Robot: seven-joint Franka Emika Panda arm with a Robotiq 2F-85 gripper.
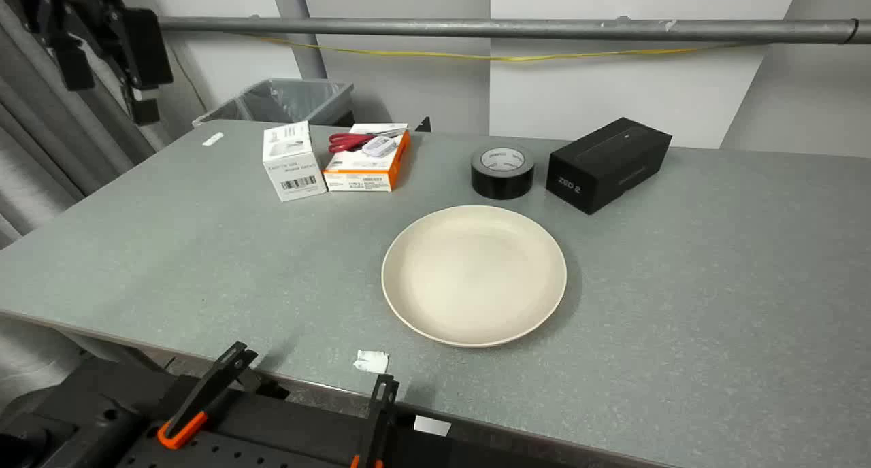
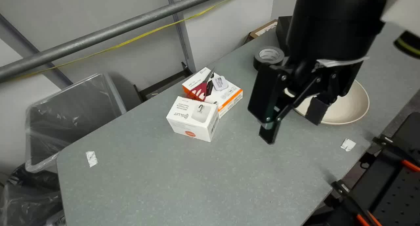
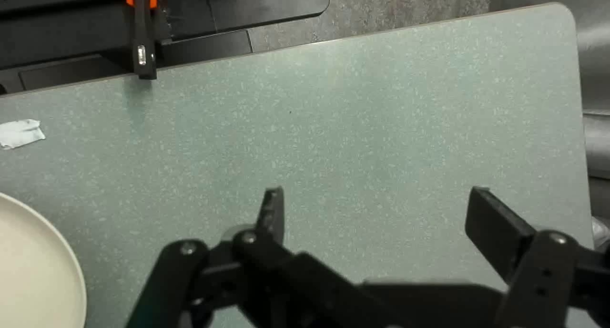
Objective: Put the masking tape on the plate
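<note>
The masking tape (image 1: 502,184) is a black roll lying flat on the grey table, just behind the plate and beside a black box. It also shows in an exterior view (image 2: 260,61), partly behind the gripper, and is out of the wrist view. The cream plate (image 1: 474,275) is bare. The gripper partly covers it in an exterior view (image 2: 349,104), and its edge shows at the left of the wrist view (image 3: 35,271). My gripper (image 1: 112,95) is raised above the table, away from tape and plate. In the wrist view my gripper (image 3: 376,199) is open, with nothing between its fingers.
A black box (image 1: 605,165) stands right beside the tape. A white box (image 1: 294,162) and an orange-edged box (image 1: 360,181) bearing red scissors (image 1: 348,141) stand farther along. A grey bin (image 2: 75,116) is beyond the table edge. A pipe (image 1: 435,28) runs along the wall.
</note>
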